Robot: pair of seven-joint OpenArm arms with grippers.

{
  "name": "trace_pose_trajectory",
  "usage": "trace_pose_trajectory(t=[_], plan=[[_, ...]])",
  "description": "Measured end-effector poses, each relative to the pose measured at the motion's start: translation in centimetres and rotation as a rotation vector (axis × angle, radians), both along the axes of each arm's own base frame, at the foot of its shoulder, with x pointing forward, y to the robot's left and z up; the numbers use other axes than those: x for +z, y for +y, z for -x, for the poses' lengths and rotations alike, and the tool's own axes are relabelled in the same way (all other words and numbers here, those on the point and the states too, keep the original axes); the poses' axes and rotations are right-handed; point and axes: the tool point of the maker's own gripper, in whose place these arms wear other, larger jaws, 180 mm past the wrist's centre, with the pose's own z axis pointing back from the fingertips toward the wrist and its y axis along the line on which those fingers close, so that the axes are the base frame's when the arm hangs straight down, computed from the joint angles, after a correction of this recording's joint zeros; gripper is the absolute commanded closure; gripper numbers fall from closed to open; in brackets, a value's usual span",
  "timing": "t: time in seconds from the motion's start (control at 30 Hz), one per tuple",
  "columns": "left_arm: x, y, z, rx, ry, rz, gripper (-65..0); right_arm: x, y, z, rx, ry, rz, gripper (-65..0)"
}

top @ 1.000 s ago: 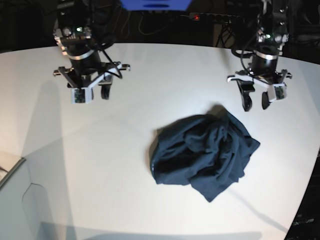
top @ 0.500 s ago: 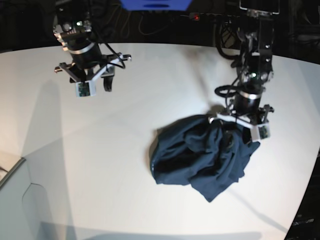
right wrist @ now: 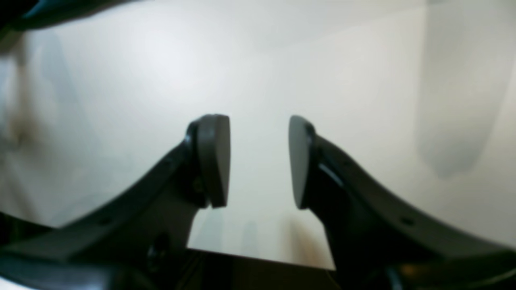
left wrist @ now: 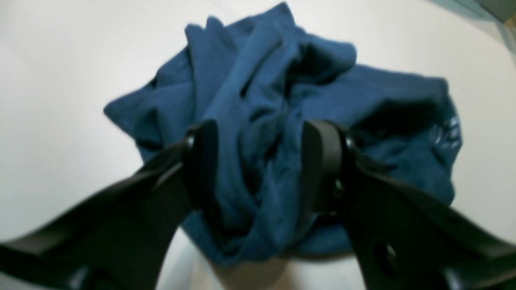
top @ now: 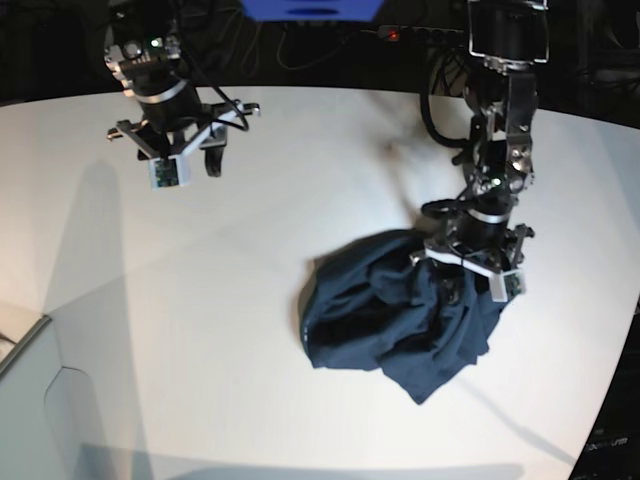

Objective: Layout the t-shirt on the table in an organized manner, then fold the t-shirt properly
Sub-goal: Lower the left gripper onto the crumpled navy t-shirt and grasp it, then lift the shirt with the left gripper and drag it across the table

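Nearest you, the t-shirt [top: 400,310] lies crumpled on the table [top: 200,330], toward its right side. Your left gripper [left wrist: 258,161] is over the heap, jaws apart above a ridge of cloth, apparently not yet pinching, though blur hides contact. Farther back, your right gripper [right wrist: 259,161] hangs parted and empty, well clear.

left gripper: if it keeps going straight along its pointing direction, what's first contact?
The t-shirt. The left gripper points down into the crumpled heap, jaws apart with bunched folds beyond their tips. Whether the pads touch cloth yet is unclear; the table lies beneath.
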Motion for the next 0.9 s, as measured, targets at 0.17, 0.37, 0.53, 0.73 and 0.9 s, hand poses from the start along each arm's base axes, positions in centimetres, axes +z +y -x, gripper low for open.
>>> trace_pose_trajectory(t=[0.17,0.37,0.53,0.73,0.9], plan=[[-1.0,-0.1,-0.5,-0.002,0.026,0.001,-30.4,0.1,0.0,-0.2,0.000,-0.004,0.000,-24.4],[-0.9,-0.2,-0.5,-0.004,0.023,0.006,0.0,0.1,0.0,-0.2,0.000,-0.004,0.000,-24.4],[3.8,-1.7,-1.1,-0.040,-0.093,0.003,0.0,0.1,0.0,-0.2,-0.001,-0.004,0.000,-24.4],[13.0,-7.8,-1.0,-0.172,-0.328,0.054,-0.1,0.2,0.0,-0.7,-0.001,-0.013,0.001,-24.4],[16.3,-14.0,-0.4,-0.294,-0.408,0.133,-0.4,0.0,-0.9,-0.7,-0.027,-0.010,0.010,-24.4]])
